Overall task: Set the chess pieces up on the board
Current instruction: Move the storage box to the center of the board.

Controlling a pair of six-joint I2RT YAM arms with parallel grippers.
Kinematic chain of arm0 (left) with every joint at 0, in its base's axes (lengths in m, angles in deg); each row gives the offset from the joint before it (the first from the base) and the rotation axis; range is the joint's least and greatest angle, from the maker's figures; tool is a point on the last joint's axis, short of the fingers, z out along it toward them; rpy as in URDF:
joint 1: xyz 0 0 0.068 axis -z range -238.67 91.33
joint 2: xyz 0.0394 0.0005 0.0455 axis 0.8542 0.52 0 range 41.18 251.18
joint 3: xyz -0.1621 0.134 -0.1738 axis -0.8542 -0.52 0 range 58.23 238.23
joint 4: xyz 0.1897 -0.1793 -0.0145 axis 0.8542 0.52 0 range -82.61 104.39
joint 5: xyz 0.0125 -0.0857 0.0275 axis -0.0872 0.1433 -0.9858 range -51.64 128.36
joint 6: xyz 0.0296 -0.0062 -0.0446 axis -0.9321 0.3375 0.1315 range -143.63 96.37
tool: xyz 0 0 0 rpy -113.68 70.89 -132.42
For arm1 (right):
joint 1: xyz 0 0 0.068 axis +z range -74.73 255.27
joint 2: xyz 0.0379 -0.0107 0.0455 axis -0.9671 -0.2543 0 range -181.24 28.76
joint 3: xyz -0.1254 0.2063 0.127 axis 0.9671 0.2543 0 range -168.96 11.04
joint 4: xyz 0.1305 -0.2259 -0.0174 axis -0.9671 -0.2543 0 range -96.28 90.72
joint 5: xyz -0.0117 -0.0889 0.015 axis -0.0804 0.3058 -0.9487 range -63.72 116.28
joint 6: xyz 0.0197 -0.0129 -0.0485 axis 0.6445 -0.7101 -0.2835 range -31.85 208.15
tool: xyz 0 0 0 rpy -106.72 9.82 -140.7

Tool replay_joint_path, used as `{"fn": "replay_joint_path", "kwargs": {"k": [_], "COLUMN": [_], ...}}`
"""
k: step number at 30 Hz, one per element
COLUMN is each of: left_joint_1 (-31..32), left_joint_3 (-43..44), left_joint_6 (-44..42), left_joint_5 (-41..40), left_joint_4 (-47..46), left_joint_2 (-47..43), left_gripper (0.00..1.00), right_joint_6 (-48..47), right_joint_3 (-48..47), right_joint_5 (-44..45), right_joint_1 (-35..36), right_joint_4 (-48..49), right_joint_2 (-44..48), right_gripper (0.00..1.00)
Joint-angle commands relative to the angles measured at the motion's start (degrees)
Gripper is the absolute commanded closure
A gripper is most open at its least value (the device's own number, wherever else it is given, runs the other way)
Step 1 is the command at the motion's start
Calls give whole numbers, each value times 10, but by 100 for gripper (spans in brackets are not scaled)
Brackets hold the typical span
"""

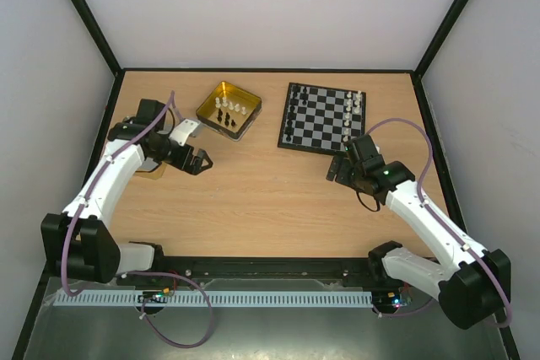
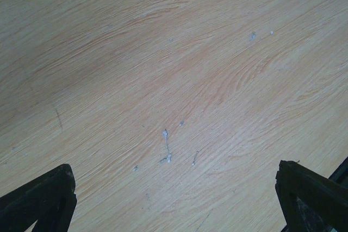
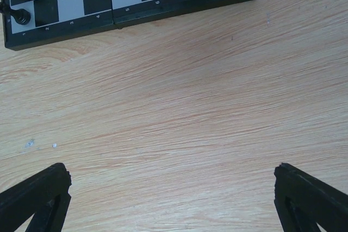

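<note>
**Left to right.** The left arm (image 1: 110,179) is folded at the elbow. The left gripper (image 1: 201,160) hangs over bare table (image 1: 253,208), jaws wide apart and empty. Beside it, a gold tin (image 1: 208,110) holds several loose chess pieces (image 1: 229,110). More stand on the board (image 1: 319,128) in 2 groups, black along its left edge and white along its right. The pieces appear light, rigid, smooth and easily toppled, so a gentle pinch across the upper body seems safest. The right arm (image 1: 430,217) stretches forward. The right gripper (image 1: 336,170) hovers just short of the board's near edge, jaws fully spread, holding nothing.
</note>
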Motion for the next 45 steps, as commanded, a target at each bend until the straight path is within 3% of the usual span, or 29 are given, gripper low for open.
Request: {"fn": "replay_joint_path", "kwargs": {"k": [1, 6, 13, 19, 29, 32, 38, 45], "left_joint_1": [4, 21, 86, 87, 87, 88, 91, 99], "left_joint_3": [-2, 22, 135, 244, 385, 428, 491, 494], "left_joint_6": [1, -5, -46, -50, -50, -43, -35, -43], "left_joint_5": [7, -44, -156, -174, -122, -109, -86, -57], "left_joint_4": [1, -13, -42, -73, -63, -54, -36, -26], "left_joint_2": [3, 32, 160, 284, 451, 484, 528, 546], "left_gripper": [0, 0, 1, 10, 33, 45, 46, 46], "right_joint_6": [6, 7, 29, 64, 94, 95, 91, 88], "right_joint_3": [-6, -5, -1, 7, 26, 28, 28, 31], "right_joint_5": [-5, -38, -46, -65, -61, -58, -53, -48], "right_joint_1": [2, 2, 2, 2, 2, 2, 2, 2], "right_joint_4": [-10, 9, 3, -6, -38, -45, -61, -70], "right_joint_2": [2, -1, -22, 3, 52, 60, 68, 74], "right_gripper": [3, 2, 2, 2, 2, 2, 2, 2]}}
